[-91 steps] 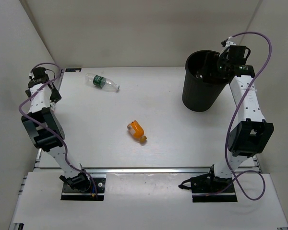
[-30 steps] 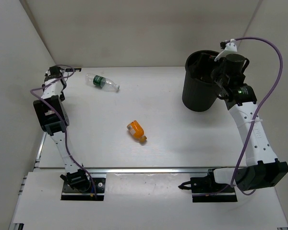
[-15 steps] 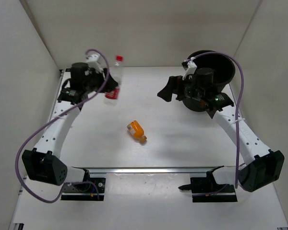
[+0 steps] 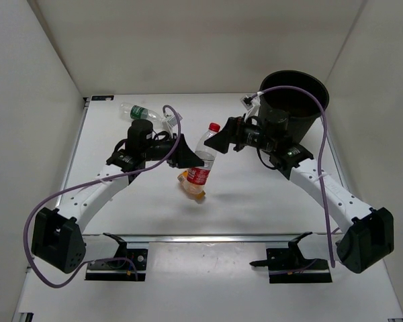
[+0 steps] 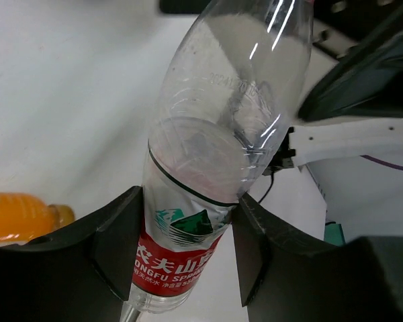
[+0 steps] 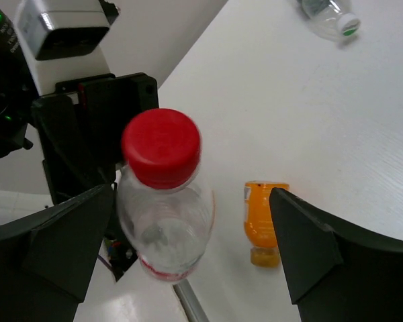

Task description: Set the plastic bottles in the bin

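The red-label bottle [image 4: 201, 161] is clamped in the left gripper [image 5: 187, 251] over the middle of the table [image 4: 255, 201]
Orange bottle [image 6: 264, 213] laid beneath it; right gripper [image 4: 223, 139] wide open around the cap [image 6: 160, 146]; green-label bottle [image 4: 142, 113] seen at the far left edge; bin [image 4: 309, 119] set in the far right corner.

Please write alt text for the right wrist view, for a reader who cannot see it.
A red-cap bottle, cap toward the camera, sits between the fingers of the open right claw. The left arm holds it from behind; an orange bottle and a clear bottle lie on the table.
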`<state>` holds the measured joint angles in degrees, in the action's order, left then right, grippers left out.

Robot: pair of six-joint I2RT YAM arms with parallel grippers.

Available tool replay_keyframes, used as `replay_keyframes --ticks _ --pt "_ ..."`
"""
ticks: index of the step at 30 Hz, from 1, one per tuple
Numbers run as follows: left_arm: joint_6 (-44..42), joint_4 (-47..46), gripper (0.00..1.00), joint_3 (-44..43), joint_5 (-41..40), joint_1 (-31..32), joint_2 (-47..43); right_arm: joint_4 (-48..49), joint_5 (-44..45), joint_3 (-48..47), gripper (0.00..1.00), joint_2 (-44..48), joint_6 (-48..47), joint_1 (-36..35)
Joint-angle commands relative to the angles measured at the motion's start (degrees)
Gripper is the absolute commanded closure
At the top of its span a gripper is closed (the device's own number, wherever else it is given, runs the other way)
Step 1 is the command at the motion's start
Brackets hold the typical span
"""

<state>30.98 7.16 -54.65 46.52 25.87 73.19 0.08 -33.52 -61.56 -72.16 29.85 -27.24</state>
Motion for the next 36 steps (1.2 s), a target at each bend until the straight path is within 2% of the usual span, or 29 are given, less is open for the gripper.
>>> replay_keyframes --ticks 1,3,5,6,7,8,9,10,13,14,15,16,20,22,24,25,26,27,29,31,33,36 --pt "3.30 -8.13 0.61 0.16 5.07 1.72 -3.67 7.66 0.64 0.74 0.01 -0.34 3.20 -2.37" --pt "2.25 -7.16 0.61 0.16 4.38 2.87 -3.49 8.62 1.78 0.74 0.07 -1.84 3.73 -3.25" --pt "0.93 -2.52 0.60 -0.98 3.75 3.22 -2.88 8.89 2.49 0.57 0.20 -1.93 4.60 -3.52" --pt "0.75 -1.98 0.60 -0.98 3.23 3.31 -2.88 9.41 3.80 0.74 0.37 -1.58 4.17 -4.13" --pt "0.75 -1.80 0.60 -0.72 3.48 3.22 -2.35 9.33 4.85 0.91 0.50 -1.32 4.34 -4.39" --pt "1.18 -2.06 0.60 -0.54 3.40 3.22 -2.26 9.24 5.74 1.09 0.54 -0.88 3.47 -4.66" --pt "1.19 -2.32 0.57 -0.37 2.96 3.22 -2.61 8.63 6.96 0.74 0.63 -0.62 3.38 -5.01" --pt "1.27 -2.59 0.53 -0.02 3.05 3.40 -2.09 8.45 6.97 0.91 0.71 -0.35 3.12 -4.75" --pt "2.32 -3.55 0.23 -0.02 3.48 2.70 -2.17 7.83 7.32 1.35 0.90 0.09 3.12 -3.96" --pt "2.68 -4.60 0.19 0.07 3.92 2.26 -2.35 7.75 7.41 0.92 0.93 0.35 3.37 -3.26" --pt "3.46 -5.13 0.15 -0.19 4.36 1.56 -2.52 7.66 7.68 1.00 0.95 0.62 3.12 -2.64" --pt "3.56 -5.05 0.02 -0.63 4.80 1.03 -2.96 7.22 8.03 0.66 0.98 0.88 2.50 -1.86" --pt "4.09 -4.00 0.01 -0.89 4.98 -0.99 -5.06 2.92 8.56 -3.21 0.99 1.67 -0.83 2.71" --pt "2.78 -1.28 0.01 -1.85 3.33 -3.53 -6.21 0.02 9.61 -7.50 0.98 1.94 -3.56 7.27" --pt "1.11 9.21 0.01 -4.31 -2.29 -6.25 -7.09 -4.11 11.62 -11.02 0.97 2.29 -7.41 11.66" --pt "-1.08 12.50 0.02 -7.45 -9.19 -7.31 -6.14 -5.34 12.85 -14.17 0.97 2.46 -8.65 14.21" --pt "-2.67 19.84 0.01 -11.49 -19.78 -7.58 -4.47 -7.26 15.73 -17.51 0.97 2.12 -10.75 15.11" --pt "-3.38 26.79 0.01 -13.96 -26.07 -7.50 -3.33 -7.89 19.07 -18.93 0.96 1.76 -12.95 17.12" --pt "-3.91 34.89 0.02 -22.91 -49.84 -7.06 2.98 -12.27 25.06 -26.47 0.96 -0.51 -16.37 19.15" --pt "-3.21 38.45 0.02 -26.97 -54.94 -10.11 8.25 -12.47 30.07 -29.74 0.95 -2.79 -19.46 21.35" --pt "-0.94 36.45 0.01 -29.71 -50.49 -14.78 13.11 -11.95 34.72 -31.60 0.94 -5.26 -22.97 22.84" --pt "1.79 35.81 0.02 -34.79 -55.02 -17.17 24.24 -10.98 40.54 -33.63 0.94 -10.44 -26.06 25.22"
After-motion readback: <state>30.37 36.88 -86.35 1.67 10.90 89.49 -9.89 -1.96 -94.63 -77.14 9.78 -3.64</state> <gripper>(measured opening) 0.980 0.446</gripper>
